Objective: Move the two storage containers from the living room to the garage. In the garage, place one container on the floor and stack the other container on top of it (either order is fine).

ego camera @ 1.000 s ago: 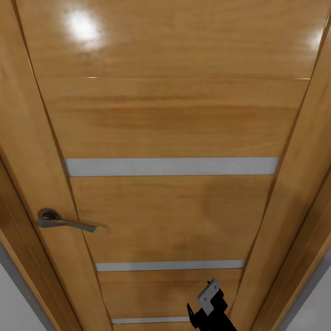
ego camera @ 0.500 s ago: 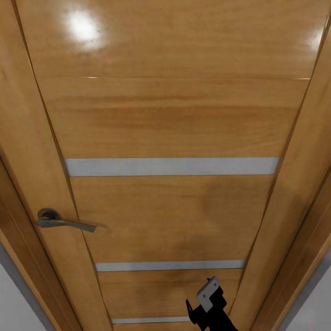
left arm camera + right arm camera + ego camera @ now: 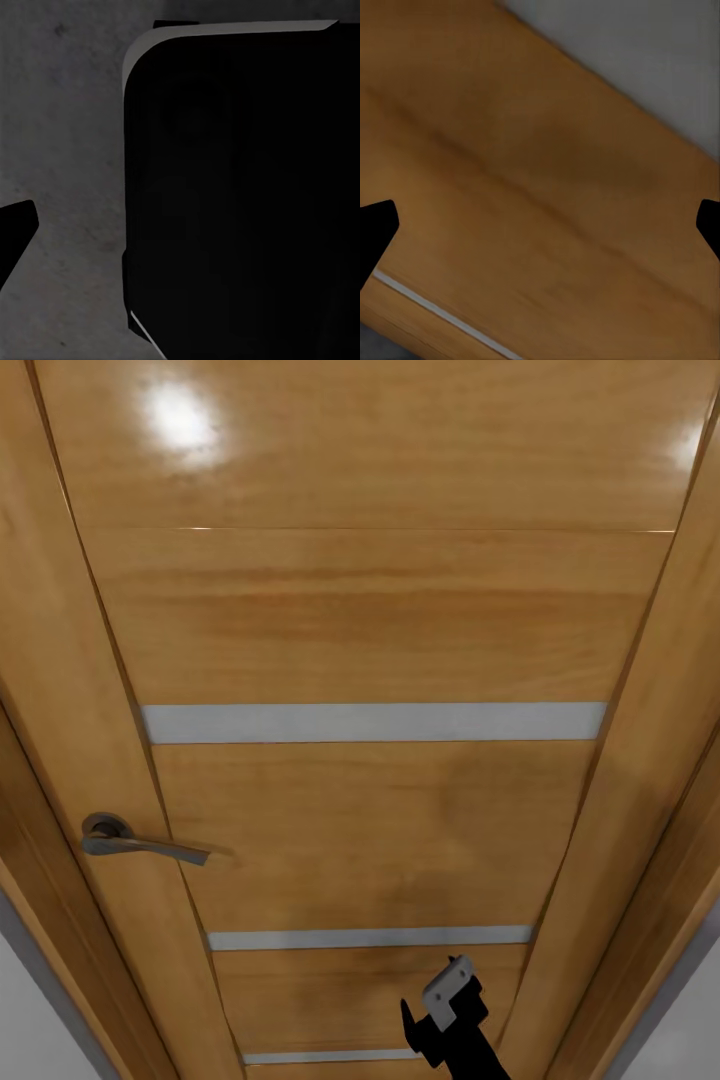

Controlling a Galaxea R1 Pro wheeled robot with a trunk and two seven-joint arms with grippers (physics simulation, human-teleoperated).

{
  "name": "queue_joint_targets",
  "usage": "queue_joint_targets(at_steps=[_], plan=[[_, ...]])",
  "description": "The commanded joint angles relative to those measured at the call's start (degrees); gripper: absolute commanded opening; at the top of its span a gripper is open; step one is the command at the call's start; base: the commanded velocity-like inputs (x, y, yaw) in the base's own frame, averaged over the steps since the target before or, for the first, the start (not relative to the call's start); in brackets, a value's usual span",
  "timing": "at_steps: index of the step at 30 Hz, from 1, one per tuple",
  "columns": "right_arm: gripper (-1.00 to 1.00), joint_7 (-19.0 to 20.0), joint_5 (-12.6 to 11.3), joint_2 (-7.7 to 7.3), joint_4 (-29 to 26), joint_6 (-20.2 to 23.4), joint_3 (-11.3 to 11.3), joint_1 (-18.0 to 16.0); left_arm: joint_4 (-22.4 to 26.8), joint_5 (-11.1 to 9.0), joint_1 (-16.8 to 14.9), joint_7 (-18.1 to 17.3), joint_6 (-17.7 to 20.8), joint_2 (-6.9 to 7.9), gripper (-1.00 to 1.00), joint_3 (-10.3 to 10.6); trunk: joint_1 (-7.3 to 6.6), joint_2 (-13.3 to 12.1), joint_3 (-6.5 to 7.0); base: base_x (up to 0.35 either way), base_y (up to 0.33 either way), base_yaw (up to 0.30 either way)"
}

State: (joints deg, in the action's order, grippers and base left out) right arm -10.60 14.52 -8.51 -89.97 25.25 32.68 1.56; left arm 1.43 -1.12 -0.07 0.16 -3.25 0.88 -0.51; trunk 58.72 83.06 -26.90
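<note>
The two storage containers are out of view. A closed wooden door point(image 3: 370, 620) with grey inlay strips stands right in front of me. Low in the head view, my right gripper point(image 3: 440, 1008) is held up close to the door's lower panel. In the right wrist view its fingertips point(image 3: 375, 232) stand far apart with only door wood point(image 3: 525, 172) between them, so it is open and empty. One left fingertip point(image 3: 13, 236) shows over dark grey concrete floor point(image 3: 67, 150), set wide, beside a black part of my own body point(image 3: 247, 195).
A grey lever handle point(image 3: 140, 845) sits on the door's left side. The wooden frame point(image 3: 640, 790) runs down both sides, with white wall point(image 3: 25, 1020) at the lower corners. A grey strip point(image 3: 442, 315) crosses the door near the right gripper.
The right gripper has drifted slightly left and up in the head view. The door and the camera have not moved.
</note>
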Motion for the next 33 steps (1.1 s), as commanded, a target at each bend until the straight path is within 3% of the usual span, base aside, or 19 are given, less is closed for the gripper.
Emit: queue_joint_targets(at_steps=[1, 10, 20, 26, 33], plan=[[1.0, -0.29, 0.98, 0.09, -0.14, 0.41, 0.22, -0.05, -0.03, -0.11, -0.02, 0.02, -0.15, 0.0, 1.0, -0.01, 0.0, 0.02, -0.03, 0.0, 0.0, 0.0], [1.0, -0.87, 1.8, 0.74, -0.12, 0.58, 0.04, -0.68, -0.03, -0.11, -0.01, 0.02, -0.16, 0.0, 1.0, -0.01, 0.0, 0.02, -0.03, 0.0, 0.0, 0.0], [1.0, -1.08, 1.81, 0.99, -0.12, 0.68, -0.14, -4.01, -0.03, -0.11, -0.02, 0.02, -0.1, 0.0, 1.0, -0.01, 0.0, 0.02, -0.03, 0.0, 0.0, 0.0], [1.0, -1.21, 1.83, 4.29, -0.12, 2.76, -0.16, -6.06, -0.03, -0.11, -0.02, 0.02, -0.09, 0.0, 1.0, -0.01, 0.0, 0.02, -0.03, 0.0, 0.0, 0.0], [1.0, -1.19, 1.83, 5.25, -0.12, 5.5, -0.16, -9.59, -0.03, -0.11, -0.02, 0.02, -0.09, 0.0, 1.0, -0.01, 0.0, 0.02, -0.03, 0.0, 0.0, 0.0]])
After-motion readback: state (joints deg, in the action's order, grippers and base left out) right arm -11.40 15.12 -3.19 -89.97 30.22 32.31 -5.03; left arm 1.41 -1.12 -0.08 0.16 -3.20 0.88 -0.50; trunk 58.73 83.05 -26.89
